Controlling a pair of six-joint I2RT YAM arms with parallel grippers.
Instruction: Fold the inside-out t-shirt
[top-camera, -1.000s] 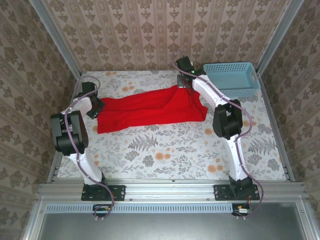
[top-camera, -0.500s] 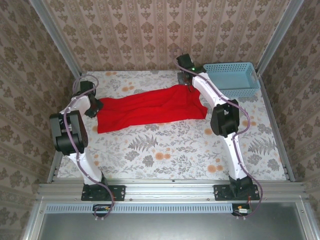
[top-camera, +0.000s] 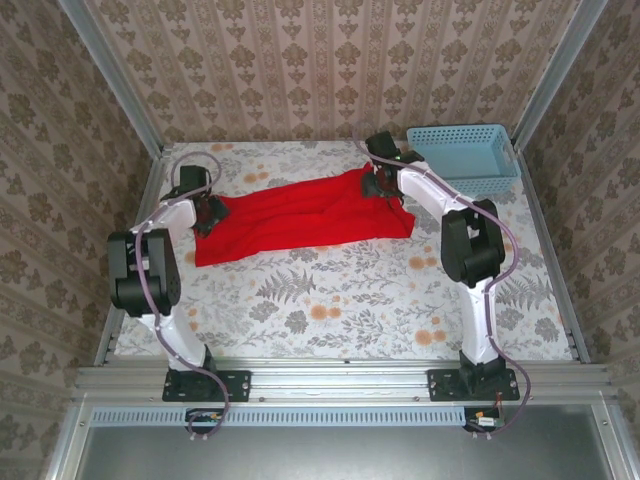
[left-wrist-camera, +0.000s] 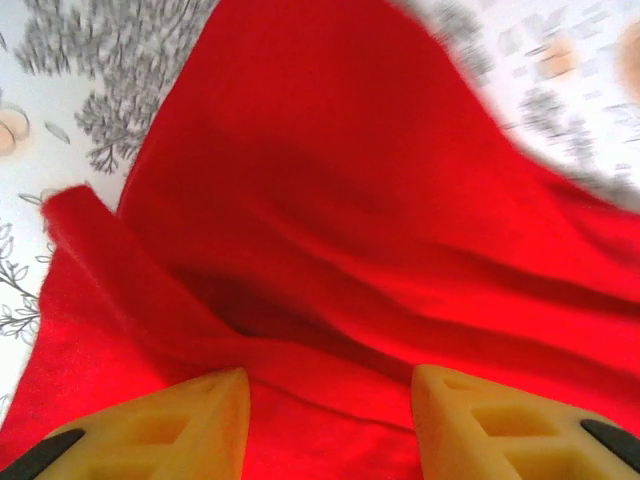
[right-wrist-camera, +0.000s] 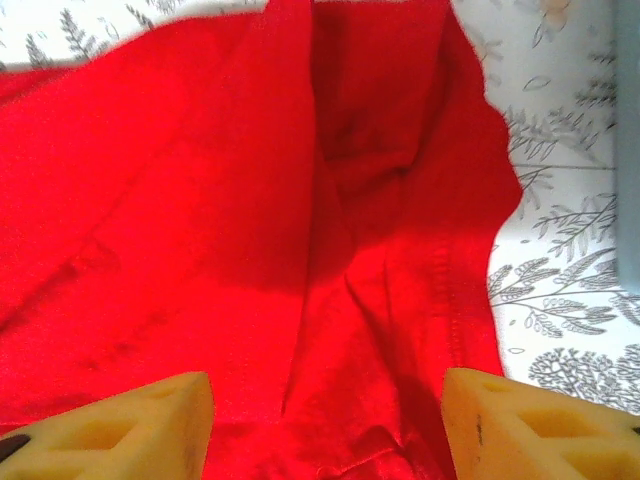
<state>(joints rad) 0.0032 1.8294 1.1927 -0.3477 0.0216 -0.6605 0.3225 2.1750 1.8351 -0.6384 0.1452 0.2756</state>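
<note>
Stretching across the far half of the tabletop (top-camera: 330, 300), the shirt (top-camera: 300, 220) lies as one long red band. Its long axis runs left to right and tilts a little, with the left end nearer the arm bases and the right end farther back, near the basket (top-camera: 465, 158) but not touching it.

That axis is what your coming move turns on. Each end sits right under one hand, so neither arm is the nearer one and the two share the job.

Your left hand (top-camera: 206, 211) is at the left end, with the arm bent out toward the left edge and the wrist pitched down. In the left wrist view its jaws stand apart, a raised fold of cloth lies between and ahead of them, and nothing is clamped.

Your right hand (top-camera: 377, 184) is over the right end, with the arm reaching far forward and the wrist turned down. Its jaws stand wide apart too, above a seamed edge, gripping nothing.

I judge you need both hands closed on matching corners before you carry one long side over the other.
</note>
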